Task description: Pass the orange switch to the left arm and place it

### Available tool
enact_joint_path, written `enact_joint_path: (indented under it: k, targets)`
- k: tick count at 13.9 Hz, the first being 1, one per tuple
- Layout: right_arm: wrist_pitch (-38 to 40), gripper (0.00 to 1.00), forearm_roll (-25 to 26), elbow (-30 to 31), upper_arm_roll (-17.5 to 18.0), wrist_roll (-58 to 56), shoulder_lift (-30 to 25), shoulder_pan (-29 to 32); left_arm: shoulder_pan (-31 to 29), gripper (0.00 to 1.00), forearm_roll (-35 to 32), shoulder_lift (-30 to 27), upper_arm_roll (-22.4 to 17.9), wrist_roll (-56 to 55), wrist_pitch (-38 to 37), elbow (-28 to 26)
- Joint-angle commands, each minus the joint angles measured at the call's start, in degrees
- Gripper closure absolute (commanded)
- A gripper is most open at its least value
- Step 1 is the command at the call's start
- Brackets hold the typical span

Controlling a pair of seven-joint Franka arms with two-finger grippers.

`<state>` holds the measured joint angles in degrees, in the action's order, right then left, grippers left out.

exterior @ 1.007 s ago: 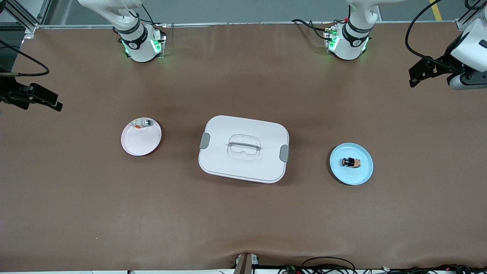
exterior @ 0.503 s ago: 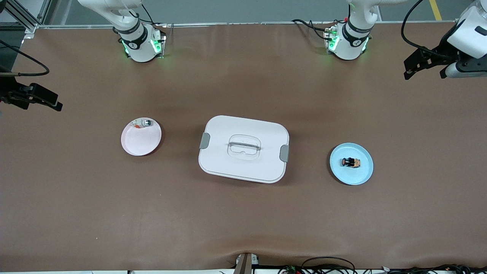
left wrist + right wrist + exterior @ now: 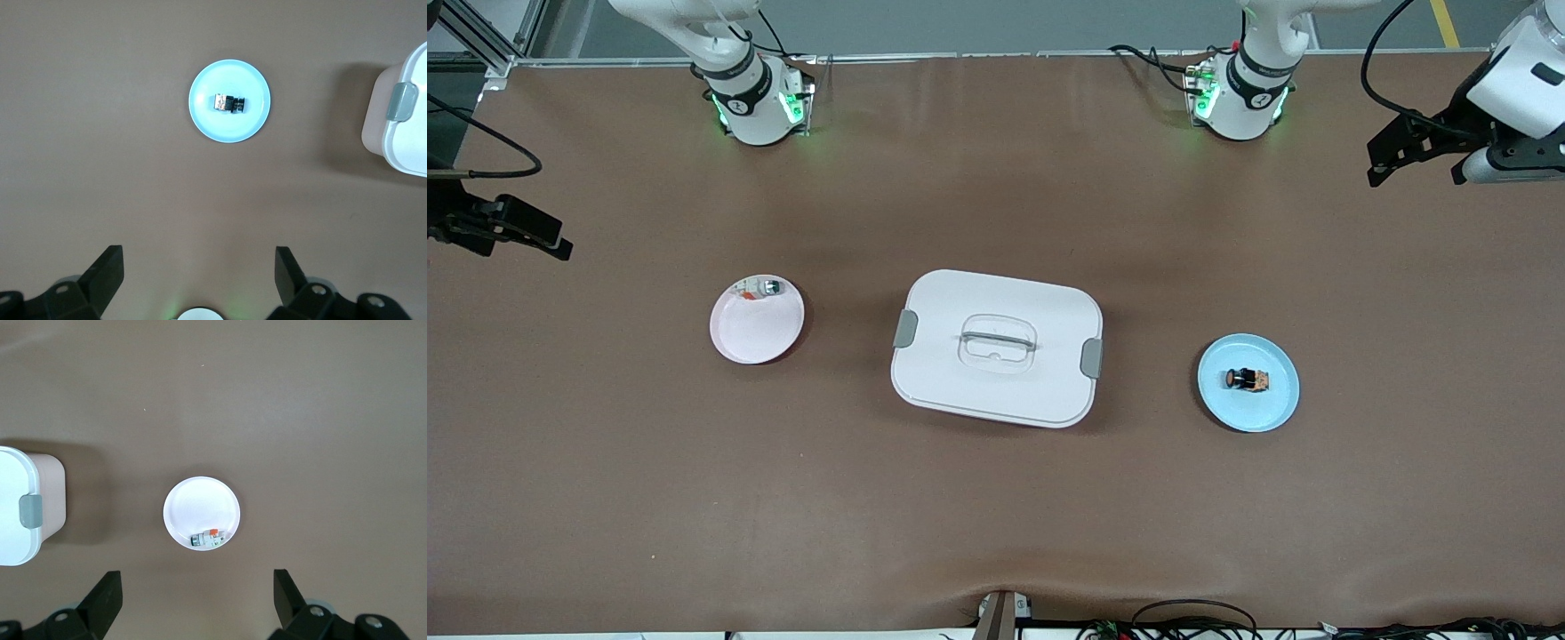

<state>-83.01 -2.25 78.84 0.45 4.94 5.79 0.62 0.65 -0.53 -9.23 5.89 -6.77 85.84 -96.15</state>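
While hanging high over the left arm's end of the table (image 3: 996, 533), left pincer (image 3: 199, 268) sits wide apart, gripping nothing, fingers (image 3: 107, 267) clear of everything. Looks straight down on the blue plate (image 3: 200, 120) from the left wrist view, with a small black-and-tan component (image 3: 229, 104) lying in the middle of it on its side. Same deal at the right arm's end: right pincer (image 3: 197, 589) spread apart too, empty, up in the air over bare table, with the white plate (image 3: 193, 500) in sight of its camera. Holds only a small silvery-grey component (image 3: 209, 538) with an orange bit, tucked against the rim. Smack between the two plates, big white box (image 3: 996, 348), lid on, grey latches at both ends, clear handle on top. Both plates well apart from the box, and the blue one a touch nearer the front camera than the white one.
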Motion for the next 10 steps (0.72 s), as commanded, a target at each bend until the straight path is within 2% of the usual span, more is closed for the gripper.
enact_joint_path:
  k: [1,4,7,10]
  targets:
    - [-0.8,0.00,-0.7,1.8,0.4,-0.6,-1.7,0.7,0.1,0.00,0.0,1.5,-0.7,-0.5,-1.9,1.8]
    - [-0.8,0.00,-0.7,1.8,0.4,-0.6,-1.7,0.7,-0.3,0.00,-3.1,1.9,-0.8,-0.1,-2.0,2.8]
    - [-0.6,0.00,-0.7,1.8,0.4,-0.6,-1.7,0.6,0.1,0.00,-3.3,4.2,-0.5,-0.4,-2.2,5.9]
    - [-0.5,0.00,-0.7,1.8,0.4,-0.6,-1.7,0.6,0.1,0.00,-3.3,4.5,-0.4,-0.3,-2.2,6.2]
